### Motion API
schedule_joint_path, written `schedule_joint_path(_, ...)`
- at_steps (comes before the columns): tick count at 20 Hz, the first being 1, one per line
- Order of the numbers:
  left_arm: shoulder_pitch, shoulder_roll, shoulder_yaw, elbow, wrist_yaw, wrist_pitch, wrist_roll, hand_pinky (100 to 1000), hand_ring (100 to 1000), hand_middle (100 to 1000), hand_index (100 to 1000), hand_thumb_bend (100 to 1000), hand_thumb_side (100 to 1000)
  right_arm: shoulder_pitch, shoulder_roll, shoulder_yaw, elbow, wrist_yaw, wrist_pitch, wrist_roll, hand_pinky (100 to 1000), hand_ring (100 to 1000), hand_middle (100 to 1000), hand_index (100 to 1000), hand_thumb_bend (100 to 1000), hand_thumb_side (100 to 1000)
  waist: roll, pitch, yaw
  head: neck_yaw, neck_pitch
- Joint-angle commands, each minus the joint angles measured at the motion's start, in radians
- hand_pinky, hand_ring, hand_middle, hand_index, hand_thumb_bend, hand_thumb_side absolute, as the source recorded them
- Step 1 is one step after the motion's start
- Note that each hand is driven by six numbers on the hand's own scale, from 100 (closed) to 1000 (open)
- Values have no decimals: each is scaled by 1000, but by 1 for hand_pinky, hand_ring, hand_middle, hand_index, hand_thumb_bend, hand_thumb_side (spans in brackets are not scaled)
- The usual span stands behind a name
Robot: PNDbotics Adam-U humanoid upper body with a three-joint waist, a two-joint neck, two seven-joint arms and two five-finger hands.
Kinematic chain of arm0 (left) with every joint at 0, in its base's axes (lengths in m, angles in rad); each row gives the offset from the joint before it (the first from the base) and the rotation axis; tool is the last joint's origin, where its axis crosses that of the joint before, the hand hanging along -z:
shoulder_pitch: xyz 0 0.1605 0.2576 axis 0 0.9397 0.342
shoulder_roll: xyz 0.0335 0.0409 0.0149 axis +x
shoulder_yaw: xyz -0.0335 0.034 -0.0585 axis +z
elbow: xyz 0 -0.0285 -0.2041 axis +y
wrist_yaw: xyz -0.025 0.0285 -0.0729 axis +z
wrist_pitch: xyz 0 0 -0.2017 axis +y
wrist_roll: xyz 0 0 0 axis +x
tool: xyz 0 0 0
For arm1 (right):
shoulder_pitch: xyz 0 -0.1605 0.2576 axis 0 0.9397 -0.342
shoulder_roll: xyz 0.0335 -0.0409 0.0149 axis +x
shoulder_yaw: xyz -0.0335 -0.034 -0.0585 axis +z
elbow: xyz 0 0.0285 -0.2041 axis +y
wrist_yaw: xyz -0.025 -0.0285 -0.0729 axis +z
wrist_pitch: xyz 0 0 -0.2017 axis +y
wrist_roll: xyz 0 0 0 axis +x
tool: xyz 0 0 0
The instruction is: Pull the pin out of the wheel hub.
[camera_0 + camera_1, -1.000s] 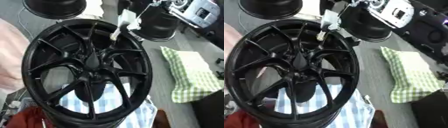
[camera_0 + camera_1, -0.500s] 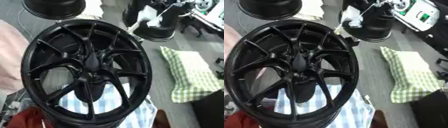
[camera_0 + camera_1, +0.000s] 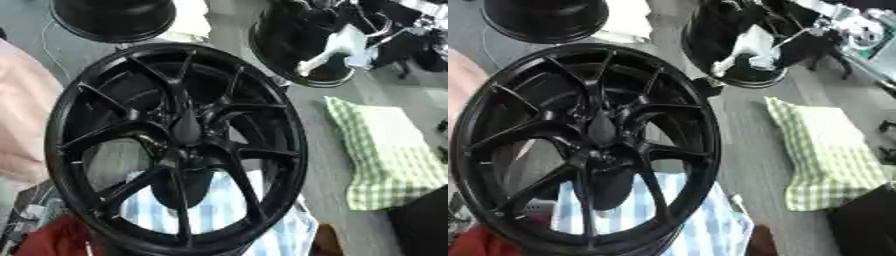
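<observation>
Since a second before, right hand (image 3: 372, 37) carried the pin (image 3: 331, 52), clamped, up-right, clear of the hub (image 3: 179, 145).

You are looking down at a grey floor (image 3: 346, 107) that fills the space to the right. A green-and-white checked cloth (image 3: 389, 152) lies on it at the right, crumpled along its near edge. A blue-and-white striped cloth (image 3: 697, 220) lies at the bottom, with something dark red (image 3: 48, 245) beside it at the lower left. A pale pink fabric (image 3: 22, 125) covers the left edge. Two more black round rims (image 3: 114, 17) (image 3: 728, 45) sit at the top. The light is even and soft.
</observation>
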Motion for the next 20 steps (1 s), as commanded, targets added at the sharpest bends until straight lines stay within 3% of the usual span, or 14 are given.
schedule_joint_path(1,-12,27,16,-19,-3,-6,6,743,718,760,783,164,806,155,-121,-142,-21,-56,6,-99,722,619,332,549,385,100,16,-2,-8,16,-20)
schedule_joint_path(5,-11,22,22,-19,-8,-14,13,742,718,760,783,159,805,345,-91,-269,46,-94,15,-122,756,653,369,569,397,100,36,12,-21,45,-21)
schedule_joint_path(8,-6,16,27,-19,-14,-22,20,741,718,760,783,150,803,411,-47,-332,118,-95,20,-86,761,667,401,602,409,100,57,24,-23,61,-30)
schedule_joint_path(9,-4,14,30,-19,-16,-26,22,741,718,760,783,148,803,424,-35,-353,141,-88,19,-81,765,685,429,622,428,146,65,28,-23,67,-34)
schedule_joint_path(10,-2,11,32,-19,-19,-30,26,741,718,761,783,147,804,433,-25,-374,165,-71,11,-79,772,707,467,647,450,189,74,32,-22,75,-37)
schedule_joint_path(12,3,5,35,-19,-25,-36,30,741,718,761,783,143,808,444,-2,-413,203,-30,-14,-79,836,827,656,753,566,275,89,42,-20,93,-48)
schedule_joint_path(14,9,-5,36,-19,-31,-38,34,741,717,762,783,142,814,449,28,-446,234,4,-40,-62,902,936,804,840,665,234,103,52,-16,107,-63)
schedule_joint_path(15,12,-10,37,-19,-34,-38,36,741,717,762,783,141,816,447,47,-464,249,12,-47,-52,916,955,832,862,674,216,110,56,-13,112,-70)
schedule_joint_path(17,19,-19,40,-19,-41,-40,39,741,717,763,784,138,819,437,93,-512,273,3,-55,-36,933,965,852,881,529,294,124,66,-7,122,-85)
schedule_joint_path(20,23,-31,42,-19,-49,-45,44,741,717,763,784,134,819,414,156,-598,267,-33,-60,-37,942,962,844,878,459,311,140,79,2,138,-103)
